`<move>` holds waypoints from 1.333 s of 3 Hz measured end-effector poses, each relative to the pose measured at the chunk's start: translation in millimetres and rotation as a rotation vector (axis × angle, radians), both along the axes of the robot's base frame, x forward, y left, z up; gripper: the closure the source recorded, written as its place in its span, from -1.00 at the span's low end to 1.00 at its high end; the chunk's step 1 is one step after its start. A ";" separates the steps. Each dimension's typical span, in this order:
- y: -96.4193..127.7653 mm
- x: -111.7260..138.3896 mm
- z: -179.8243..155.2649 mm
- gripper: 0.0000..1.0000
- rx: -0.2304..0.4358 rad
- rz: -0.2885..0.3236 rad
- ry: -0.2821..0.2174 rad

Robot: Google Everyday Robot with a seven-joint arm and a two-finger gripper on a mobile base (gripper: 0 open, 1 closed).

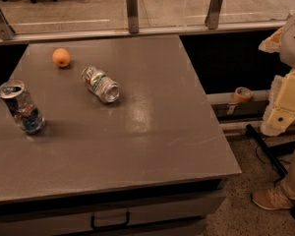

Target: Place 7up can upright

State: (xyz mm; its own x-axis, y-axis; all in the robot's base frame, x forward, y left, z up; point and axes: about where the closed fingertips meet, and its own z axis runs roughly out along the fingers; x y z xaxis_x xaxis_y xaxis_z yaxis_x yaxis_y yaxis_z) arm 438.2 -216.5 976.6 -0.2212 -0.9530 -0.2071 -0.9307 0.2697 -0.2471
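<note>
Ref = grey table (152, 146). Nearest: black drawer handle (109, 223) under table's front edge, approx. mid-left. Brown shoe (270, 198) on speckled floor, off table's near-R corner. On the table, by its L edge in the near half: can w/ blue and red label (20, 107), standing on its base, open top showing. Gripper (281, 113), cream-coloured, hangs off the table's R side, well apart from everything on the top; holds nothing as far as seen, and it's fully open. 7up can (100, 84) lies on its side on the table, L of centre in the far half, shiny end pointing near-R, green band round its middle, touching nothing else. Tape roll (243, 94) sits on a low ledge off table's R edge. Orange (61, 57) on the table near its far-L corner. Metal posts (132, 10) w/ glass panels run just beyond table's far edge.
</note>
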 end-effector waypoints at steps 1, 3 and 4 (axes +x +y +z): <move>1.3 0.8 1.6 -1.00 0.004 -0.006 -0.006; 56.3 44.5 -3.1 -1.00 0.012 -0.097 0.072; 108.3 76.0 0.3 -1.00 0.087 -0.157 0.108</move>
State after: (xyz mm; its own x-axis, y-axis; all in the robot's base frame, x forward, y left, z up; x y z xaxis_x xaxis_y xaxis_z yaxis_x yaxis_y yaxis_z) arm 514.2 -108.3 976.9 -0.3911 -0.8846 -0.2539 -0.8952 0.4297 -0.1182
